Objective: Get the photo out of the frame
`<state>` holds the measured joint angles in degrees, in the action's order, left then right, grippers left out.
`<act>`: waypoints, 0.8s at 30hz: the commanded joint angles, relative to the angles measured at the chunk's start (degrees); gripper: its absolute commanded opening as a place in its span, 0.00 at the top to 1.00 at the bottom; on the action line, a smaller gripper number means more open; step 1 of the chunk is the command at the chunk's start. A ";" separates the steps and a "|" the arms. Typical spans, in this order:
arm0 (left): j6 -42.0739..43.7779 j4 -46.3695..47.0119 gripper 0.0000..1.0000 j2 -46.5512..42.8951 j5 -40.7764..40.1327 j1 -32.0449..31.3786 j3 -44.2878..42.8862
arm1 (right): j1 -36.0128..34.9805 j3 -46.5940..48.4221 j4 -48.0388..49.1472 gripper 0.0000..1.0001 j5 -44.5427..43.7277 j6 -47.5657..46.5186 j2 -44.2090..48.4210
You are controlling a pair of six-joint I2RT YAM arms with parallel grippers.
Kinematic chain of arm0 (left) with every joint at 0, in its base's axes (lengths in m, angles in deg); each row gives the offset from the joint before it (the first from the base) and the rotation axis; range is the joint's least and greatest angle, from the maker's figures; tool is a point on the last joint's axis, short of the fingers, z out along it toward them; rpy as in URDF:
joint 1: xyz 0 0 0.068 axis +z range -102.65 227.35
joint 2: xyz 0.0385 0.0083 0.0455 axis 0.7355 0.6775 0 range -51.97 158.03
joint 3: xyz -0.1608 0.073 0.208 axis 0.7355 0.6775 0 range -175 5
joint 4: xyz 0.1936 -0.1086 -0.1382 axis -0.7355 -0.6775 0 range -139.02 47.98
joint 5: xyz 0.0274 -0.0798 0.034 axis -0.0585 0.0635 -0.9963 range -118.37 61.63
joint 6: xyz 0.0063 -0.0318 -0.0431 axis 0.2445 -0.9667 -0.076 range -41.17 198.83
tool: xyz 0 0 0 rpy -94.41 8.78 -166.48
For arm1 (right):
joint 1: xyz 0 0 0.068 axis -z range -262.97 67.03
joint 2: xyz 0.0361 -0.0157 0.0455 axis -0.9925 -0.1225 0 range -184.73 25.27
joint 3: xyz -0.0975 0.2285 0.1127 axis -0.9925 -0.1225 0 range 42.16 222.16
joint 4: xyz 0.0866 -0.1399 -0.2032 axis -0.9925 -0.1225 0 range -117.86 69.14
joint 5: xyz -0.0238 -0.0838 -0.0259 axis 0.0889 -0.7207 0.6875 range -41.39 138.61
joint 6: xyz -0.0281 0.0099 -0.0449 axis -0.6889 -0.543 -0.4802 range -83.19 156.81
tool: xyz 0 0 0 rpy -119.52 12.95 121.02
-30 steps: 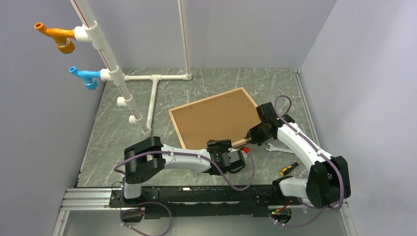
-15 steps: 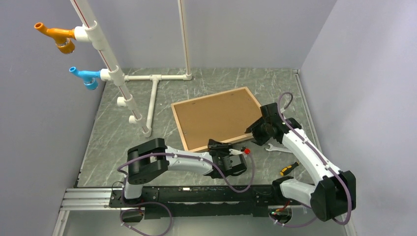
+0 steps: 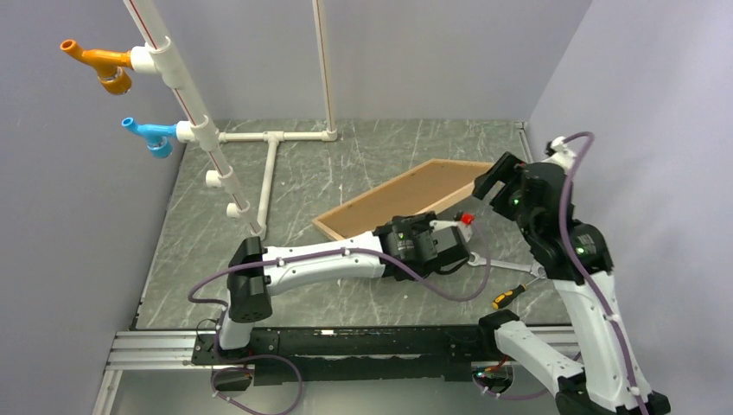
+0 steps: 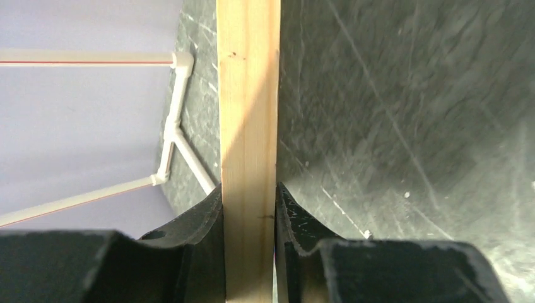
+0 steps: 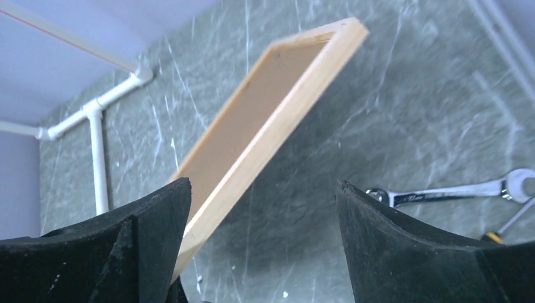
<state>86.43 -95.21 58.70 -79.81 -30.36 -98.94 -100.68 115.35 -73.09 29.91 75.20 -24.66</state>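
Observation:
The light-wood frame (image 3: 341,227) is tilted up on edge off the table, its far corner high at the right. Inside it shows the plain brown back of the photo (image 3: 415,192); the printed side is hidden. My left gripper (image 3: 445,229) is shut on the frame's near moulding (image 4: 248,126), with a black finger (image 4: 202,218) pressed on each side of the wood. My right gripper (image 3: 497,177) hangs raised beside the frame's high right corner, open. In the right wrist view the frame (image 5: 271,136) and photo back (image 5: 252,113) slant past the left finger (image 5: 158,221), with nothing between the fingers.
A silver wrench (image 3: 501,264) and a yellow-handled screwdriver (image 3: 510,296) lie on the table at the near right, below my right arm. A white pipe structure (image 3: 272,151) with orange (image 3: 99,62) and blue (image 3: 149,134) fittings stands at the left and back. Walls close in on both sides.
My left gripper closed on the frame's near edge and lifted it from flat to steeply tilted. My right gripper opened, came off the frame and rose up to the right.

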 commanded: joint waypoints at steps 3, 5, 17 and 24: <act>-5.42 -16.11 1.00 2.90 5.32 1.82 -18.22 | -0.07 12.56 -5.77 0.13 -7.10 -9.23 0.62; -6.54 -18.27 1.00 3.37 9.52 2.88 -22.44 | -0.11 14.29 -5.60 0.13 -6.94 -10.14 1.20; -17.33 -16.87 1.00 -6.19 34.96 18.16 -26.38 | -0.10 6.80 -1.39 0.12 -3.09 -10.88 4.46; -21.19 -14.46 1.00 -10.13 46.27 27.16 -25.08 | -0.06 1.58 1.54 0.12 3.16 -8.75 2.91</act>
<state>71.67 -113.48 53.41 -43.68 -5.67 -122.92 -100.68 119.28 -75.63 28.27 65.58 -20.35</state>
